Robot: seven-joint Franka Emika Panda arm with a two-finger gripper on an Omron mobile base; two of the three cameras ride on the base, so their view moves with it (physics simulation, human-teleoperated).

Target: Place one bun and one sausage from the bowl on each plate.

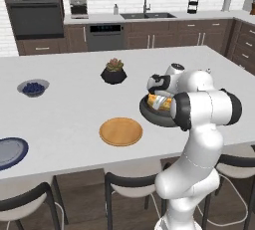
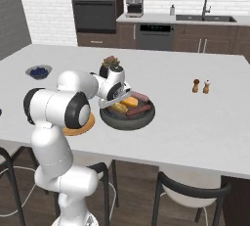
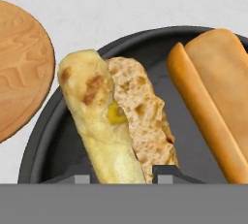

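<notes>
The arm rises from the base, bends at a high elbow and reaches forward and down, so that the gripper (image 3: 124, 172) hangs low over the bowl (image 2: 128, 120) on the counter (image 1: 74, 104). In the hand view the two finger tips (image 3: 83, 175) stand on either side of the near end of a pale bun (image 3: 104, 116), split open and browned in patches. The tips appear to touch the bun, but their pads are cut off at the bottom edge, so a firm grasp cannot be confirmed.

The hand view also shows a second, orange-tan bun (image 3: 213, 97) lying in the bowl apart from the first, and the edge of the orange plate (image 3: 22, 68) just beside the bowl rim.

The right base view shows one pinkish sausage at the far right side of the bowl and one dark red sausage in the nearer right part.

The left base view shows the blue plate (image 1: 9, 152) at the counter's left edge, well apart from the bowl.
</notes>
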